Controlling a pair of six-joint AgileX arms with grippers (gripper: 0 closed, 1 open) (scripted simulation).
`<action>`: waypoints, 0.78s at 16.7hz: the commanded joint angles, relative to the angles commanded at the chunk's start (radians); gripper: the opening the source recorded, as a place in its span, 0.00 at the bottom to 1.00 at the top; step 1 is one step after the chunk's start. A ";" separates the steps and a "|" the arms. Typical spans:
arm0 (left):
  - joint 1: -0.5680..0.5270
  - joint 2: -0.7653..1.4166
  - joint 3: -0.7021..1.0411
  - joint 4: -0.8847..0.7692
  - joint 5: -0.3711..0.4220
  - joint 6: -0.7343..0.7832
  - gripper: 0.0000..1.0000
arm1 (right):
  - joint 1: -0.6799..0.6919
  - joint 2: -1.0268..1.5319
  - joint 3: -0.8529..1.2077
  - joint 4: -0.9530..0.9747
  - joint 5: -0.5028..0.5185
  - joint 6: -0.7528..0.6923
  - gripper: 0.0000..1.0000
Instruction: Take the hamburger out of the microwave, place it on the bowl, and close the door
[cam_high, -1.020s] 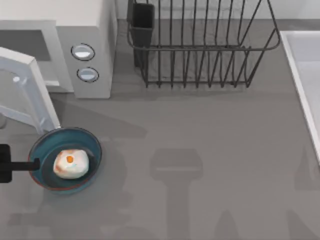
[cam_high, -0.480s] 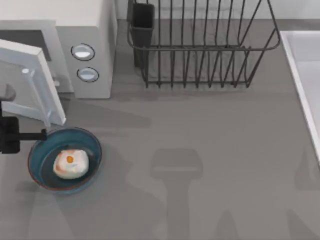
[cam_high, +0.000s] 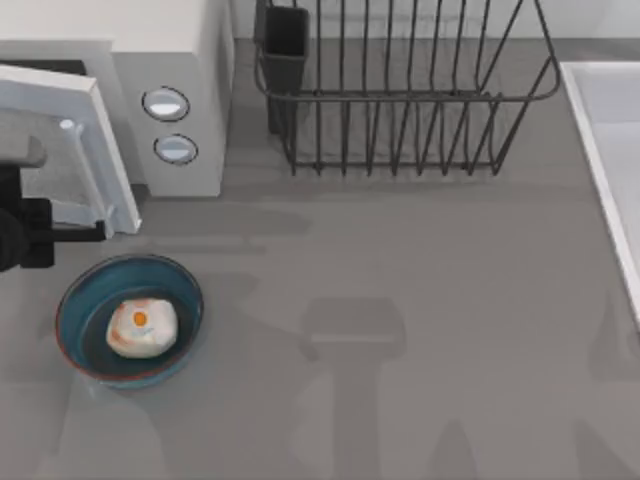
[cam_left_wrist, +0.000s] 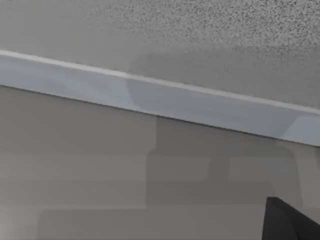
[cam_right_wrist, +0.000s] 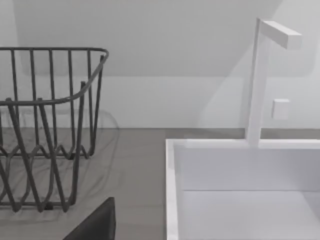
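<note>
The hamburger (cam_high: 141, 327) sits in the bowl (cam_high: 78, 300) on the worktop (cam_high: 420, 330). The door (cam_high: 75, 150) stands partly open on the microwave (cam_high: 170, 60); the left gripper (cam_high: 95, 233) seems to touch its lower edge. A dish rack (cam_high: 400, 90) stands beside.

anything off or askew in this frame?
Nothing spilled or damaged. The hamburger sits in the bowl. The one loose end: the microwave door stands partly open, left gripper at its edge.
</note>
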 joint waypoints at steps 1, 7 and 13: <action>0.000 0.000 0.000 0.000 0.000 0.000 0.00 | 0.000 0.000 0.000 0.000 0.000 0.000 1.00; 0.001 0.114 0.115 -0.011 0.000 -0.001 0.00 | 0.000 0.000 0.000 0.000 0.000 0.000 1.00; -0.004 0.350 0.381 -0.032 -0.001 -0.002 0.00 | 0.000 0.000 0.000 0.000 0.000 0.000 1.00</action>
